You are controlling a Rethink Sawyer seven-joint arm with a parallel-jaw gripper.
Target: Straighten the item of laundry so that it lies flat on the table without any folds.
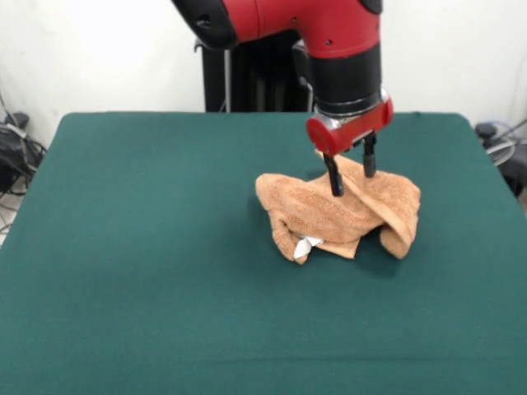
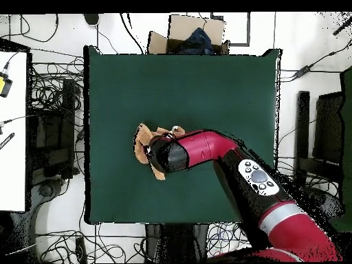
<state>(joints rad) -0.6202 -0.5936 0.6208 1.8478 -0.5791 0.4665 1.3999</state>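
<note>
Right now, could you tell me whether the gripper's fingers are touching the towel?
Not touching. In the front view, the fingers of the gripper hover above the crumpled towel, spread apart.

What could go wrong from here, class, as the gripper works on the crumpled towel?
1. The gripper stands open over the towel's bunched middle, not at an edge; closing there may pinch several layers and lift a lump rather than unfold it.
2. A fold curls under at the side near the white tag; a pull could tighten it.
3. From overhead, the arm hides most of the towel, so folds go unseen.
</note>
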